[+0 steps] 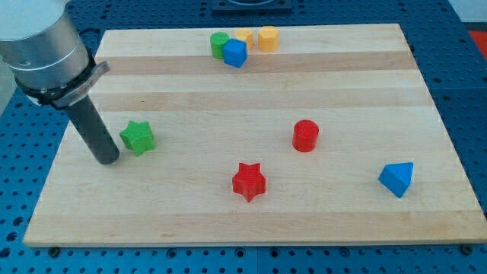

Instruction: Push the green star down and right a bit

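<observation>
The green star (pixel 138 138) lies on the wooden board (pixel 251 221) at the view's left, about mid-height. My tip (pixel 107 160) rests on the board just left of the star and slightly below it, with a narrow gap between them. The dark rod rises up and to the left from the tip to the grey arm body at the view's top left corner.
A red star (pixel 248 181) lies at bottom centre, a red cylinder (pixel 305 135) to its upper right, and a blue triangular block (pixel 398 179) at the right. At the top, a green cylinder (pixel 220 44), blue cube (pixel 235 53), yellow block (pixel 243 36) and orange-yellow block (pixel 267 37) cluster together.
</observation>
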{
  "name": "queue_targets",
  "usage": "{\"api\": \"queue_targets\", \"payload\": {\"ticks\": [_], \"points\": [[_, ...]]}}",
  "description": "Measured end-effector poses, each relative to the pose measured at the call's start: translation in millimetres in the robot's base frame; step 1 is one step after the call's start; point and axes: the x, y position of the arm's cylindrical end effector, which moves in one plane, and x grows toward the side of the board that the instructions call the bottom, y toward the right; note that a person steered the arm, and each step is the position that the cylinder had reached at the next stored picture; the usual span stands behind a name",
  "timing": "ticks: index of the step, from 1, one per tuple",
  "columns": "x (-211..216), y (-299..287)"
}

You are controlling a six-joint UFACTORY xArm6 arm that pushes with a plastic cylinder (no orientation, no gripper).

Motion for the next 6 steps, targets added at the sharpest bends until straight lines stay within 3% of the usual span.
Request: {"api": "queue_targets", "payload": {"ticks": [4, 6], "points": [[-62.9, 31.2], [-47.2, 40.9]]}}
